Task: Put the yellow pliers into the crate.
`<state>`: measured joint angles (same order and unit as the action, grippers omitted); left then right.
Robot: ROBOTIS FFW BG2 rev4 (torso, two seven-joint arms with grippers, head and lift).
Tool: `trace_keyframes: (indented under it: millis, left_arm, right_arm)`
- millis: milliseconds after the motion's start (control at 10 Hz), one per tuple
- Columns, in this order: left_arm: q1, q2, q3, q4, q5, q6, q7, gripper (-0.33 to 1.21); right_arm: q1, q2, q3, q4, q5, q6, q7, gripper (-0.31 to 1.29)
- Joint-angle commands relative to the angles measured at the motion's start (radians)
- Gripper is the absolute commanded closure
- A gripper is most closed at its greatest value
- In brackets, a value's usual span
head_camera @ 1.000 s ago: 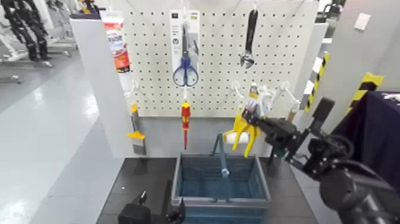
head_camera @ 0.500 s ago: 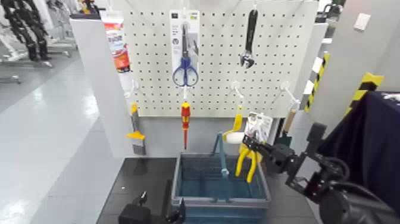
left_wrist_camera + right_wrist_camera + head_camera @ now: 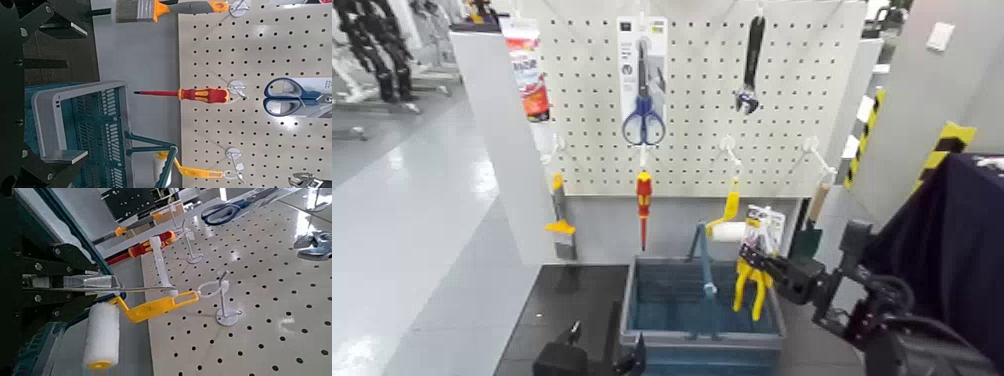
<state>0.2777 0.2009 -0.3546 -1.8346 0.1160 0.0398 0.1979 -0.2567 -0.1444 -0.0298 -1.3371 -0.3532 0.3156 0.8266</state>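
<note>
The yellow pliers (image 3: pixel 751 284) hang handles-down with their printed card at the top, pinched in my shut right gripper (image 3: pixel 763 266). They sit just above the right end of the blue-grey crate (image 3: pixel 629 305), their handle tips at about rim height. The crate stands on the dark table below the pegboard, its thin blue bail handle (image 3: pixel 704 262) raised. In the left wrist view the crate (image 3: pixel 78 102) shows from the side. My left gripper (image 3: pixel 570 355) rests low at the table's front, left of the crate. The right wrist view does not show the pliers clearly.
On the white pegboard (image 3: pixel 692 60) hang blue scissors (image 3: pixel 643 118), a dark wrench (image 3: pixel 752 62), a red-and-yellow screwdriver (image 3: pixel 644 200), a paintbrush (image 3: pixel 560 215) and a yellow-handled paint roller (image 3: pixel 729 228), which is close behind the pliers. A green trowel with a wooden handle hangs at the right.
My right gripper has carried the yellow pliers down and forward, away from the pegboard hook, to just above the crate's right end. The left arm has not moved.
</note>
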Motion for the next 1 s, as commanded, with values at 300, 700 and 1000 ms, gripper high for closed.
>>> trace_keyframes:
  millis: [300, 700, 1000]
  left_arm:
    - [-0.003, 0.000, -0.003, 0.000, 0.001, 0.000, -0.002, 0.22]
    - [-0.003, 0.000, -0.003, 0.000, 0.001, 0.000, -0.002, 0.22]
    - [-0.003, 0.002, 0.000, 0.002, 0.005, 0.000, -0.002, 0.22]
  right_arm:
    - [-0.021, -0.001, 0.019, 0.073, 0.013, -0.036, 0.002, 1.15]
    - [-0.026, 0.002, 0.030, 0.087, -0.001, 0.014, -0.003, 0.12]
    - [-0.021, 0.008, 0.028, 0.075, -0.016, 0.002, -0.001, 0.02]
